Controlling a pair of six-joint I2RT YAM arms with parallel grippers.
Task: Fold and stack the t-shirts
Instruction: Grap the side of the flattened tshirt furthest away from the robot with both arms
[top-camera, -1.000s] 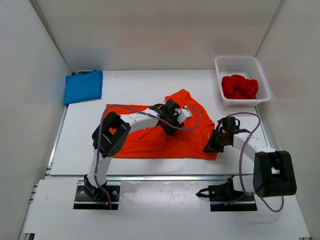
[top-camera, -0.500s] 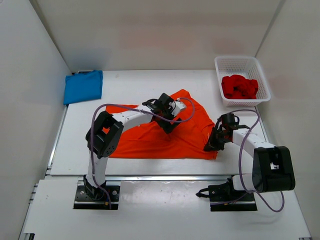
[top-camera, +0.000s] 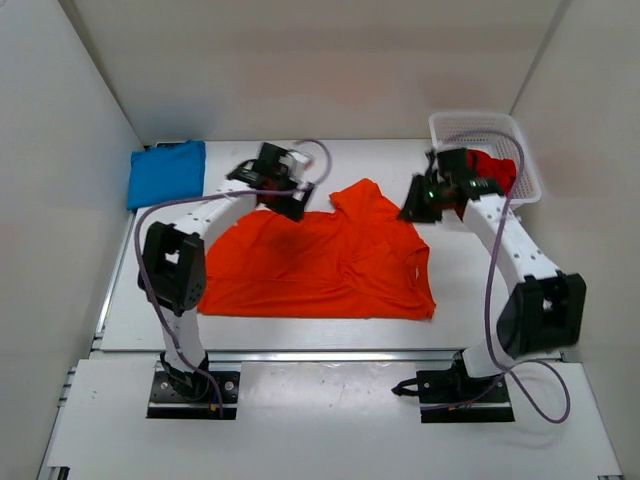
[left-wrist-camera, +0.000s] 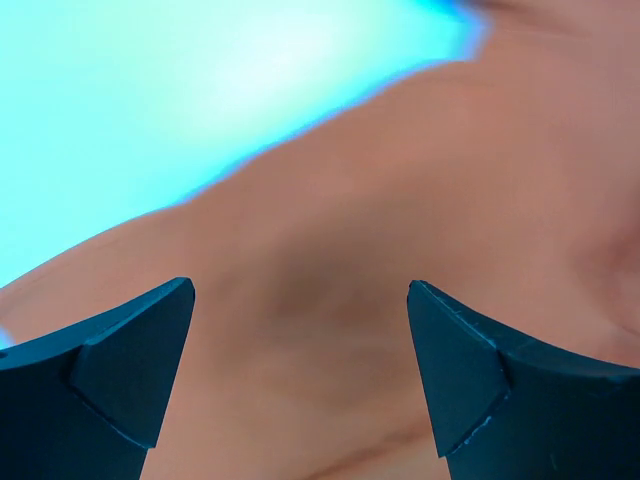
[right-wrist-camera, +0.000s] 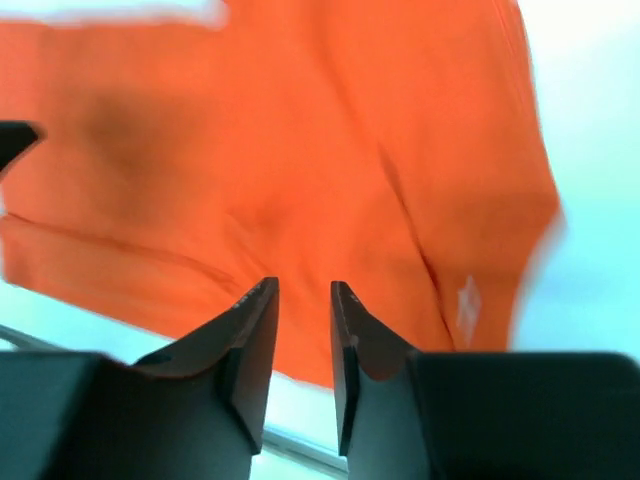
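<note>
I have the orange t-shirt lying opened out flat near the middle of the table, so I'll place everything else from it. Its near hem runs roughly along the table's near edge, and a peak of cloth pokes out on its far side.

My left fingers hang over the orange shirt's far left edge. On the left wrist camera they stand spread wide with nothing between them, only blurred orange cloth beneath and pale table past it.

My right fingers are at the orange shirt's far right edge, by the shoulder. The right wrist camera shows them parted by a narrow slit and gripping nothing. Through the slit I can see the orange cloth lying below, clear of the tips.

The blue t-shirt sits folded into a tidy rectangle well off to the far left of the orange one, at the table's back corner.

The deep red t-shirt is bunched up inside the white lattice basket, to the far right of the orange shirt. My right arm crosses in front of it and hides part of it.
</note>
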